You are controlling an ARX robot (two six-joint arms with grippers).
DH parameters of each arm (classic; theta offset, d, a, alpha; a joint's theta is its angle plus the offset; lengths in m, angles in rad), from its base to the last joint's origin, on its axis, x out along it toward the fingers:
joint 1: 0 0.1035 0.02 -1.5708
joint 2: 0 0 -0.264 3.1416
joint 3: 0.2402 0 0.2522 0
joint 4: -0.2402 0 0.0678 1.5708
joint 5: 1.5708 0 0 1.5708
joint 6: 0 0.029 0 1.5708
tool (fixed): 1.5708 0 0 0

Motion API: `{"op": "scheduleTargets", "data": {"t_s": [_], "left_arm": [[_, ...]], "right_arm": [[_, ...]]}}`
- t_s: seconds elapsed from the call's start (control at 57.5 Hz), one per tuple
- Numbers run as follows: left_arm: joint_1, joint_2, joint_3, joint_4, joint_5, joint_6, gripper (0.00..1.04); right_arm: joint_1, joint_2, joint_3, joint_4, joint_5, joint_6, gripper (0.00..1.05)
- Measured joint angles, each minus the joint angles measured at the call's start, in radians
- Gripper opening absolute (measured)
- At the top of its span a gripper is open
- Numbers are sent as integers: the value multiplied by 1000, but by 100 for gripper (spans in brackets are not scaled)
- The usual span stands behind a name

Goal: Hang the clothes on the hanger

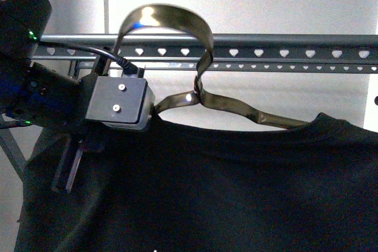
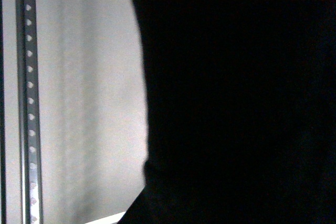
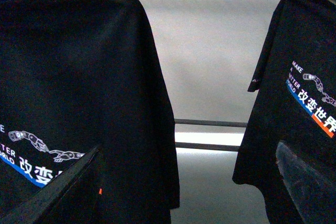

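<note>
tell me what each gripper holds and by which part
The left gripper sits at the shoulder of the black T-shirt, by the end of the coat hanger, but dark fabric hides whether it is clamped. The right gripper is open, holding nothing.

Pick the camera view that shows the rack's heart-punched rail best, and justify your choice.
The front view: the rail spans the frame, heart holes clear, partly hidden by the coat hanger's hook. The left wrist view catches a narrow strip of it at one edge. The right wrist view shows no heart-punched rail.
</note>
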Motion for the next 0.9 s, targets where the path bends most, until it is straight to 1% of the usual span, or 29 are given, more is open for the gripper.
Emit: {"op": "scheduleTargets", "data": {"t_s": [0.278, 0.713, 0.73, 0.748, 0.783, 0.8, 0.817, 0.835, 0.87, 0.887, 0.904], "left_arm": [[-26, 68, 18, 173, -1, 18, 10], [-34, 69, 22, 182, 0, 18, 10], [-34, 69, 22, 182, 0, 18, 10], [-34, 69, 22, 182, 0, 18, 10], [-33, 69, 22, 182, -1, 18, 10], [-32, 69, 22, 182, -1, 19, 10], [-32, 69, 22, 182, -4, 19, 10], [-33, 69, 22, 182, -4, 19, 10], [-35, 69, 22, 182, -2, 19, 10], [-36, 69, 23, 182, -1, 19, 10], [-38, 69, 23, 182, 0, 19, 10]], "right_arm": [[0, 0, 0, 0, 0, 0, 97], [0, 0, 0, 0, -2, 0, 97], [-14, 14, 6, -20, -49, -9, 97], [-28, 25, 17, -42, -71, -13, 97], [-118, 115, 68, -135, -301, -69, 97], [-144, 147, 83, -150, -357, -79, 97], [-197, 215, 110, -161, -454, -123, 97], [-252, 288, 138, -153, -544, -165, 97], [-351, 424, 197, -106, -679, -243, 97], [-373, 456, 212, -92, -706, -269, 97], [-415, 520, 245, -58, -741, -319, 97]]}}
